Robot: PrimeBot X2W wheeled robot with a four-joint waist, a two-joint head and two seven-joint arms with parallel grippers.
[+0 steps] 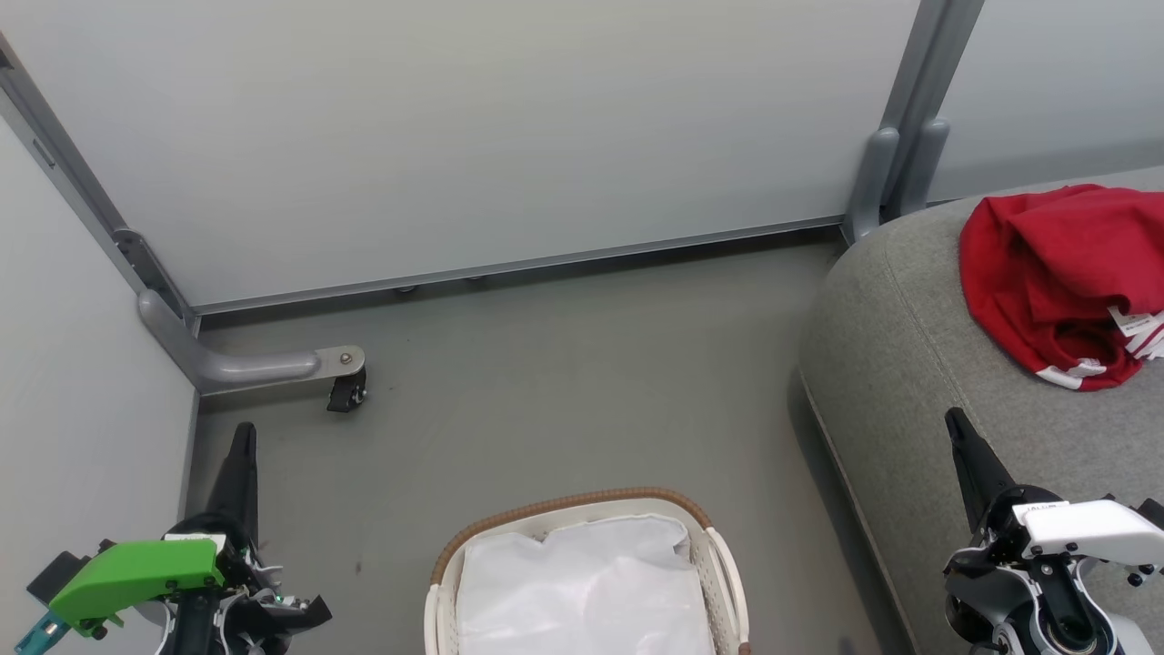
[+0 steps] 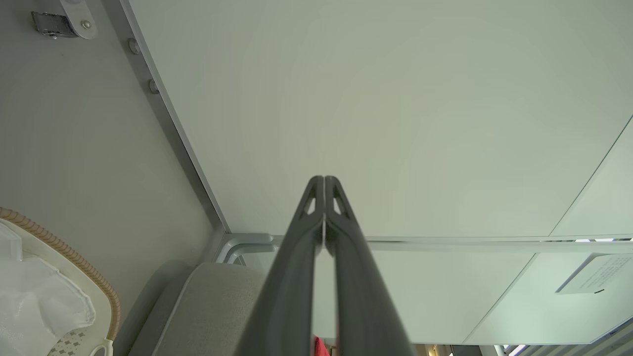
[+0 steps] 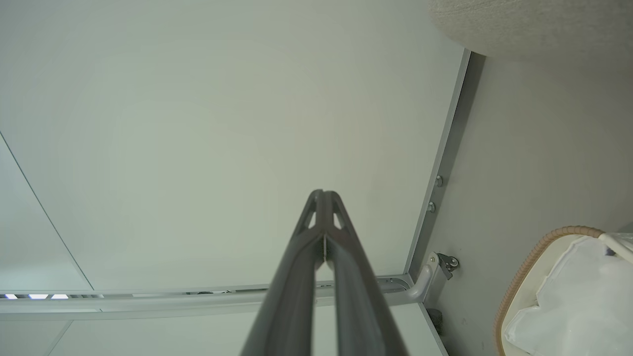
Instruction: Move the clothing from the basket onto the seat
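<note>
Left hand (image 1: 243, 438) stands left of the basket (image 1: 582, 502) with its two dark fingers pressed together, gripping nothing. Right hand (image 1: 955, 420), right of the basket and seen against the seat's rounded edge, is likewise pinched closed and empty.

Much of the basket is cut off by the head view's bottom edge. Its brown woven rim shows, along with a white liner (image 1: 582, 582) crumpled inside.

The clothing (image 1: 1055, 273), bright red with white trim and a white tag (image 1: 1132, 320), lies bunched on the seat (image 1: 891, 364), up and right of the basket and well apart from it. The picture's right edge cuts it off, and any lettering is hard to make out.

Grey floor (image 1: 546, 382) runs beyond the basket to a pale wall panel (image 1: 455, 136). A metal foot (image 1: 264, 366) with a small black caster (image 1: 346, 393) sits up and left of the basket.
</note>
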